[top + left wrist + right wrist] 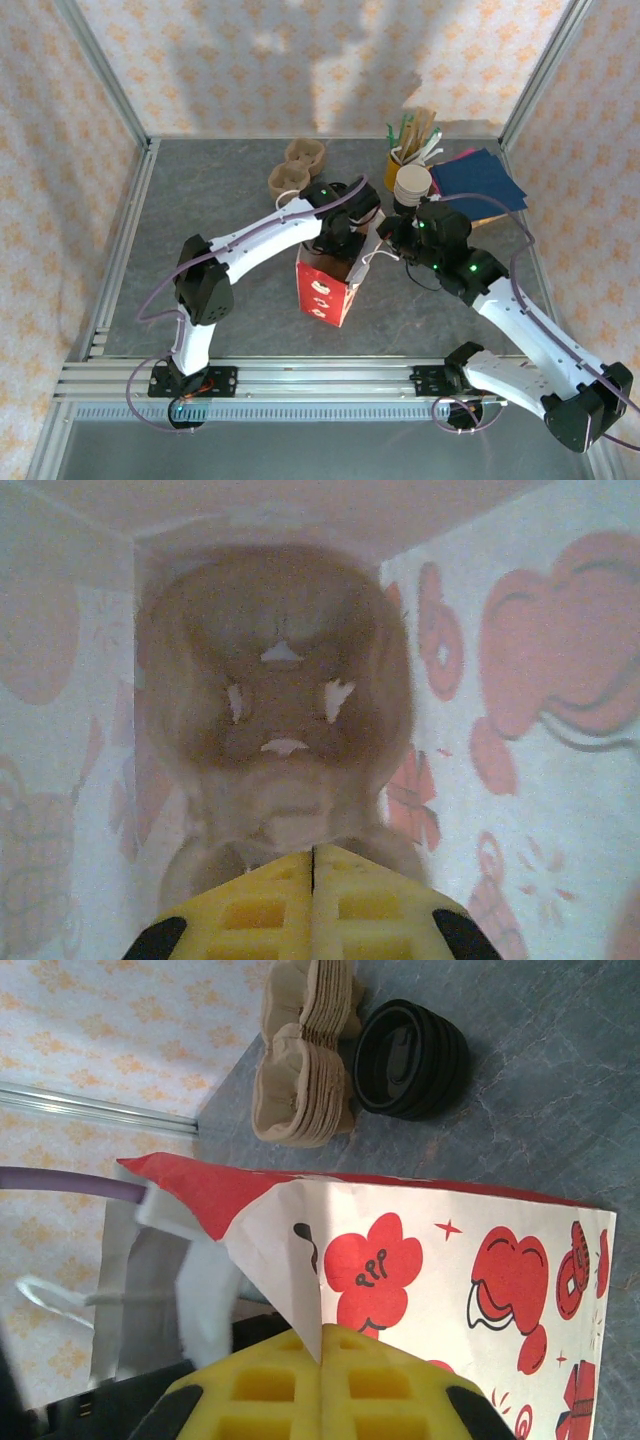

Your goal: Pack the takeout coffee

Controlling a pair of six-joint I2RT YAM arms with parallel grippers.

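Left wrist: left gripper (313, 895) pressed shut and empty inside the paper bag (520, 730), above a pulp cup carrier (285, 710), right wrist: right gripper (322, 1380) pinched on the paper bag's rim, black lids (412, 1058) piled beyond, top: paper bag upright mid-table, takeout coffee's place cannot be told.

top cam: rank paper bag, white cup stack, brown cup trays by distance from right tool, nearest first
1. paper bag: table centre, its rim pinched by the right tool.
2. white cup stack: just behind the tool, toward the back.
3. brown cup trays: back left, beyond the bag.
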